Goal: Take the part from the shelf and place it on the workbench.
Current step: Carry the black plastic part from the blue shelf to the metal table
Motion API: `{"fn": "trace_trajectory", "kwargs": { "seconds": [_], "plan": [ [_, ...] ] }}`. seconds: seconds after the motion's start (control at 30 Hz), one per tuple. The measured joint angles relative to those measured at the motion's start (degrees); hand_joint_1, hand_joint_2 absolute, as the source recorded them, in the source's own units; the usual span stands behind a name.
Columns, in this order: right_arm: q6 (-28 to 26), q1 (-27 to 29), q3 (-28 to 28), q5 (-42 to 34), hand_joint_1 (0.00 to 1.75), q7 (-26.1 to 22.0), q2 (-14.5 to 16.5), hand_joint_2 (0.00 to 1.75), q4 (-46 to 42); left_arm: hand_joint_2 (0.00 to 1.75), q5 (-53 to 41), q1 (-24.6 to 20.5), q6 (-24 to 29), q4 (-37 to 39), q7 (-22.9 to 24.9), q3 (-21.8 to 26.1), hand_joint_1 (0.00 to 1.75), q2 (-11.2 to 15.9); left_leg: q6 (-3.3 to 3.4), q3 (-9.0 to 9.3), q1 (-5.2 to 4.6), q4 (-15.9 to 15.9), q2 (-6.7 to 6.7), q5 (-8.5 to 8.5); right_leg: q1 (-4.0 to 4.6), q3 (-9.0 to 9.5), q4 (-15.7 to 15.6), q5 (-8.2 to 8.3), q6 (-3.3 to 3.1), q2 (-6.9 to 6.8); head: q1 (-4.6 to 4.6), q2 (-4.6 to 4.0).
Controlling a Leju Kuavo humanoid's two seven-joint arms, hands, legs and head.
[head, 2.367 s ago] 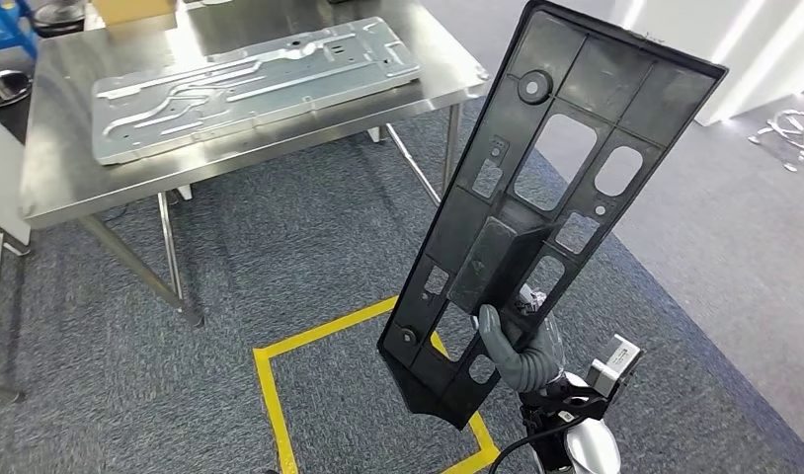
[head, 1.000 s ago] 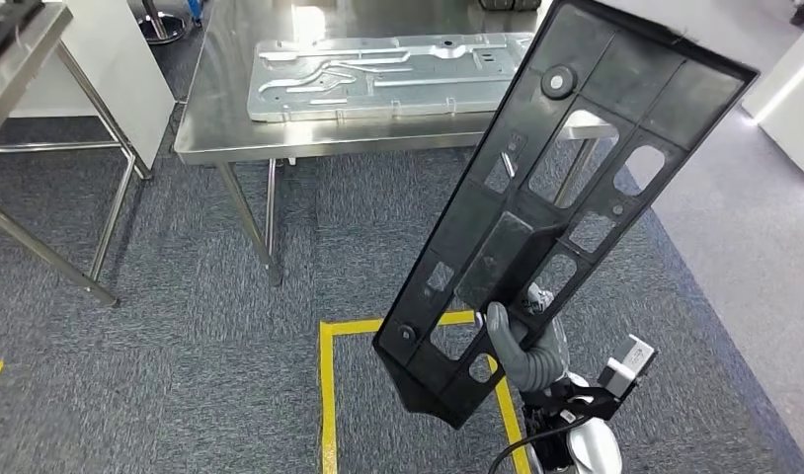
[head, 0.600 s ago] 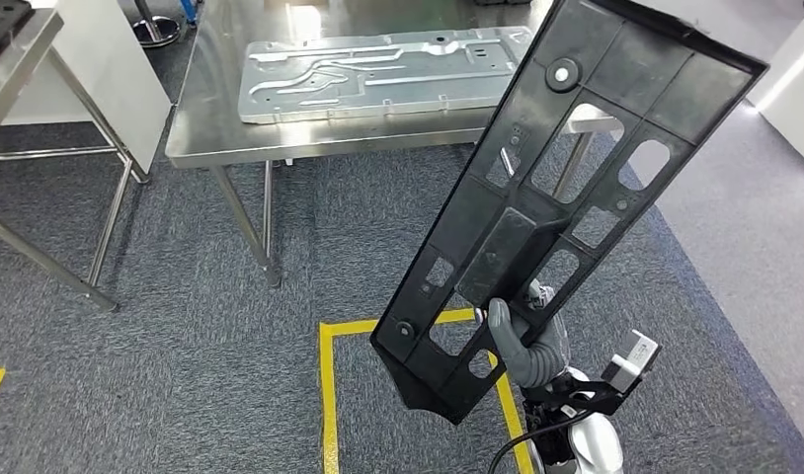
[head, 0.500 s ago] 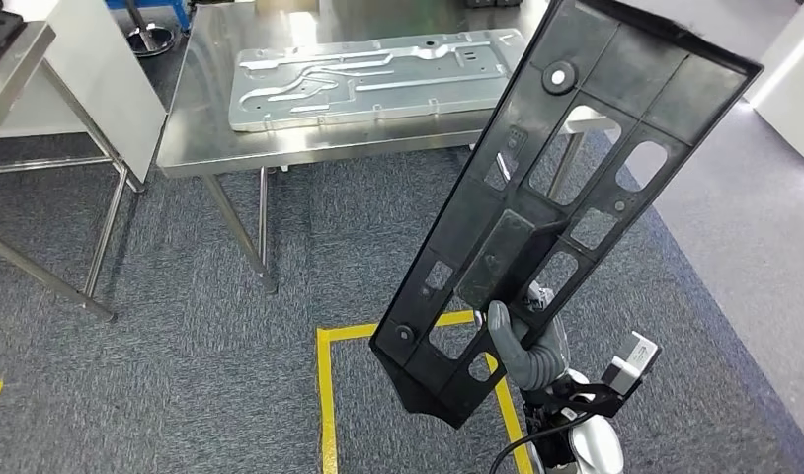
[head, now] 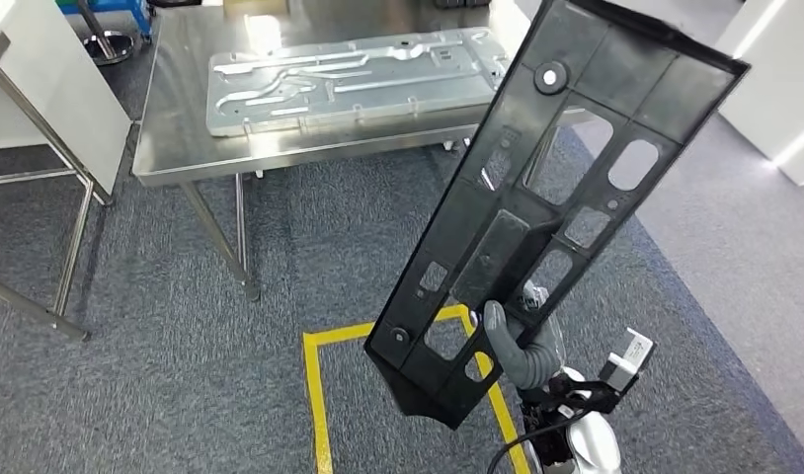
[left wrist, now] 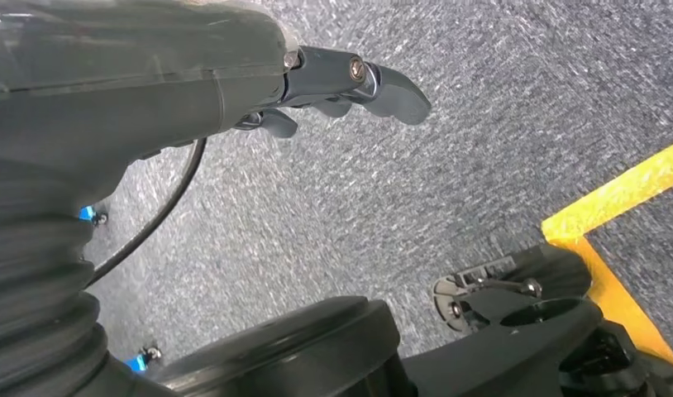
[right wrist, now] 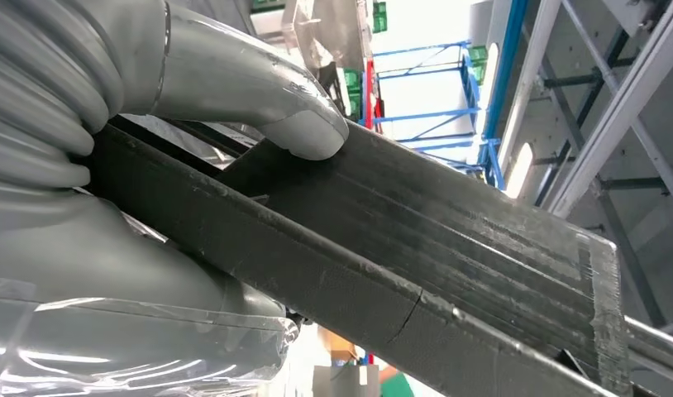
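1. The right hand (head: 522, 346) grips the part (head: 546, 197), a long black plastic panel, by its lower end, thumb pressed on one face and fingers wrapped behind.
2. The part stands steeply tilted, long axis running from the hand up and away to the right, its far end high over the carpet.
3. The workbench (head: 171, 148) lies ahead and to the left, well apart from the part; a metal plate (head: 349, 74) already lies across it.
4. The left hand (left wrist: 350, 78) hangs over the carpet, fingers loosely curled, holding nothing.
5. Likely next: the right arm must carry the part forward and left, then lay it flat.
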Motion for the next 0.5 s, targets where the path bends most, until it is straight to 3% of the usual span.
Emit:
{"fn": "trace_trajectory", "kwargs": {
  "seconds": [0.07, 0.1, 0.13, 0.17, 0.23, 0.27, 0.33, 0.43, 0.5],
  "plan": [
    [0.0, -0.1, 0.0, -0.1, 1.75, 0.0, 0.0, 1.75, 0.3, 1.75, 0.0, 0.1, 0.0, 0.0, 0.0, 0.0, 0.0, 0.0, 0.26, -0.07, -0.1, 0.0, 0.84, 0.04, -0.07, -3.63, 7.4, -3.54, 0.45, -1.06, 0.02, 0.0],
    [0.0, -0.1, 0.0, -0.1, 1.75, 0.0, -0.1, 1.75, 0.5, 1.75, 0.0, 0.1, 0.0, 0.0, 0.0, 0.0, 0.0, 0.0, 0.27, -0.11, -0.14, 0.0, 1.17, 0.02, -0.15, -5.17, 10.6, -4.54, 0.61, -1.18, 0.03, 0.0],
    [0.0, -0.1, 0.0, -0.1, 1.75, -0.1, -0.1, 1.75, 0.7, 1.75, 0.0, 0.1, 0.0, 0.0, 0.0, 0.0, 0.0, 0.0, 0.26, -0.11, -0.17, 0.0, 1.44, -0.01, -0.22, -5.89, 12.0, -4.54, 0.7, -1.26, 0.02, 0.0],
    [-0.2, -0.1, 0.0, -0.1, 1.75, -0.1, -0.1, 1.75, 0.8, 1.75, 0.0, 0.1, 0.0, 0.0, 0.1, 0.0, 0.0, 0.0, 0.2, -0.07, -0.18, 0.0, 1.61, -0.12, -0.27, -5.38, 11.0, -3.41, 0.7, -1.35, 0.02, 0.0],
    [-0.5, -0.2, 0.0, 0.1, 1.75, -0.1, -0.1, 1.75, 1.0, 1.75, 0.0, 0.1, 0.0, 0.0, 0.2, 0.0, 0.0, 0.0, -0.08, 0.18, -0.18, 0.0, 1.81, -0.49, -0.28, -1.48, 3.7, 0.25, 0.42, -1.83, 0.03, 0.0],
    [-0.8, -0.3, 0.0, 0.3, 1.75, -0.1, -0.1, 1.75, 1.0, 1.75, -0.1, 0.1, 0.0, 0.0, 0.3, 0.0, 0.0, 0.0, -0.36, 0.26, -0.29, 0.0, 1.85, -0.84, -0.13, 0.57, -0.1, 1.2, 0.13, -2.17, 0.02, 0.0],
    [-1.0, -0.5, 0.0, 0.4, 1.75, -0.1, -0.1, 1.75, 1.0, 1.75, -0.4, 0.0, 0.0, 0.0, 0.4, 0.0, 0.0, 0.0, -1.1, 0.43, -0.45, -0.1, 1.89, -1.5, 0.24, 2.64, -3.9, 0.94, -0.61, -2.6, 0.01, 0.0],
    [-1.2, -0.6, 0.0, 0.4, 1.75, 0.0, -0.1, 1.75, 1.0, 1.75, -0.7, -0.2, 0.0, 0.0, 0.7, -0.1, 0.0, 0.1, -2.26, 1.19, -0.43, -0.1, 2.02, -2.34, 0.31, 3.61, -4.5, 0.1, -1.81, -2.18, 0.0, 0.01],
    [-1.2, -0.7, 0.0, 0.4, 1.75, 0.0, -0.1, 1.75, 0.9, 1.75, -0.8, -0.3, 0.0, 0.0, 0.8, -0.1, 0.0, 0.1, -2.73, -0.09, -0.37, 3.5, 1.61, -3.64, 0.13, 5.08, -5.0, -0.12, -2.57, -1.94, -0.15, 0.01]
  ]
}}
